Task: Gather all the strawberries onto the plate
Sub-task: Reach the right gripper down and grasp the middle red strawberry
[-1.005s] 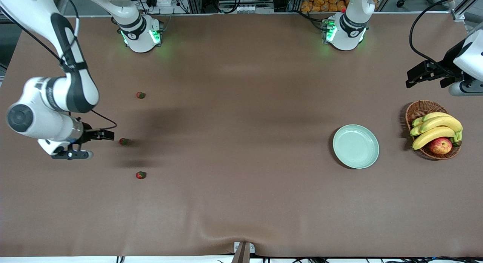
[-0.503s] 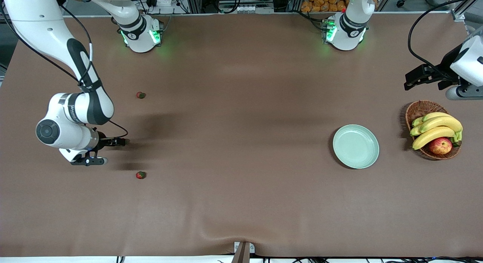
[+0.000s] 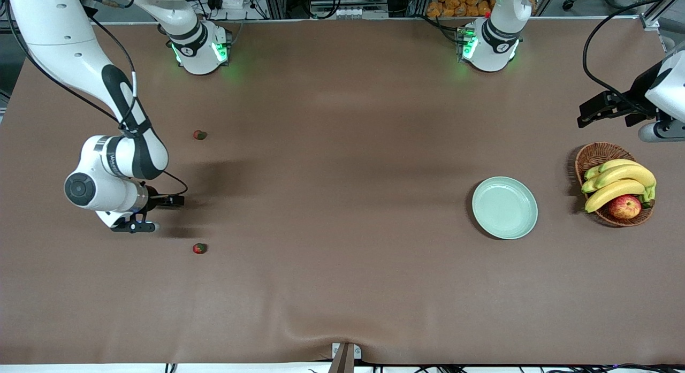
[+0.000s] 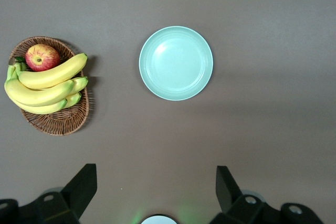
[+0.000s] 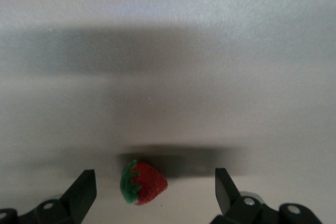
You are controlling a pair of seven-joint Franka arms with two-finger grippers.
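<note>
Right hand [image 3: 174, 200] has moved over the middle strawberry [image 5: 143, 183], fingers spread wide.
Two other strawberries [image 3: 199, 135] lie on the bench; the plate [image 3: 504, 207] is empty. Left hand [image 3: 602, 106] waits, spread, above the basket [image 3: 595, 154].

The middle of the frame is bare brown surface [image 3: 342, 202], a wide lane from the berries to the plate [image 3: 504, 226]. The plate's rim has open room all round except toward the basket [image 3: 594, 153] of fruit, which stands near it. Two strawberries [image 3: 199, 135] [image 3: 199, 248] lie apart with space around each. A third strawberry [image 5: 144, 183] sits between the spread fingers of the low right tool [image 3: 177, 201]. The left tool [image 3: 586, 111], spread wide, hangs in the upper frame above the basket.
</note>
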